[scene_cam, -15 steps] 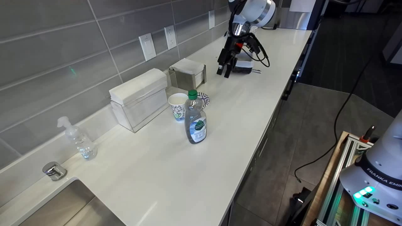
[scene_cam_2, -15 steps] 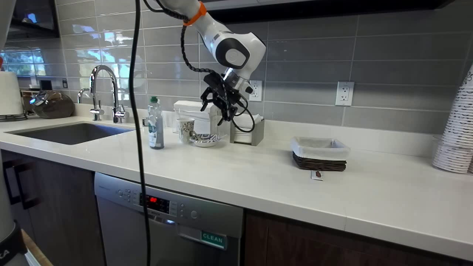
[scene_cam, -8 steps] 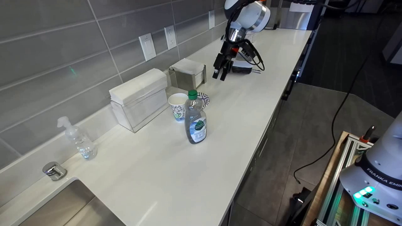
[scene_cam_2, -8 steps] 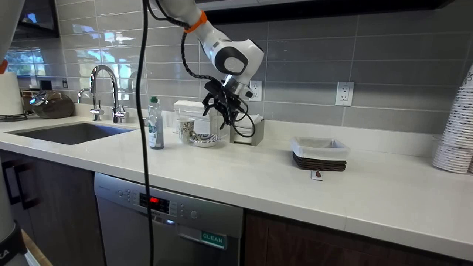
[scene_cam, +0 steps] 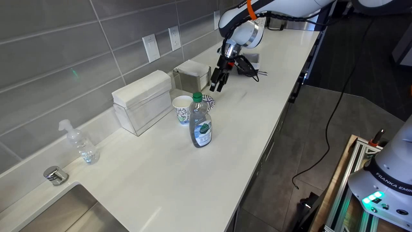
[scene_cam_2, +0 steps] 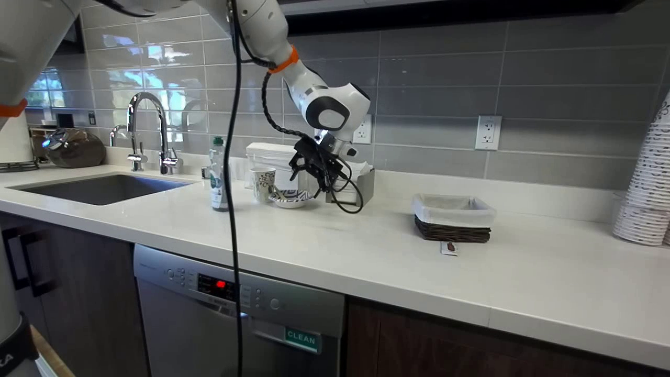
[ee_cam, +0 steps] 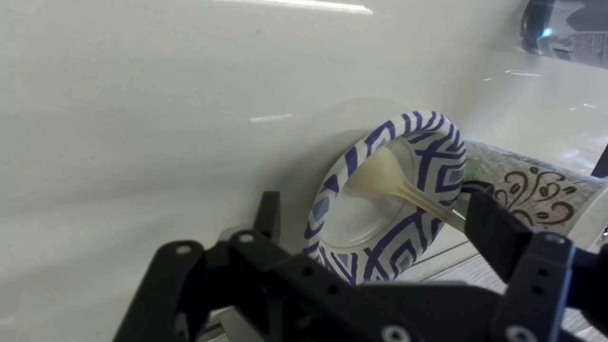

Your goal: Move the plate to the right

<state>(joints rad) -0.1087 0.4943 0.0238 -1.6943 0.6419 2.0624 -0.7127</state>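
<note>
One spoon [ee_cam: 394, 181] in plate [ee_cam: 356, 218] per wrist view, plate partly hidden by soap bottle [scene_cam: 200, 125] in an exterior view, gripper [ee_cam: 380, 222] spread wide

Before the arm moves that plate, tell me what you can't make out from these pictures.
Plate: partly hidden behind the soap bottle in an exterior view.
Spoon: end of its handle hidden by a gripper finger in the wrist view.
Cup stack: cut off by the right edge in an exterior view.
Packet: print too small to read in an exterior view.
</note>
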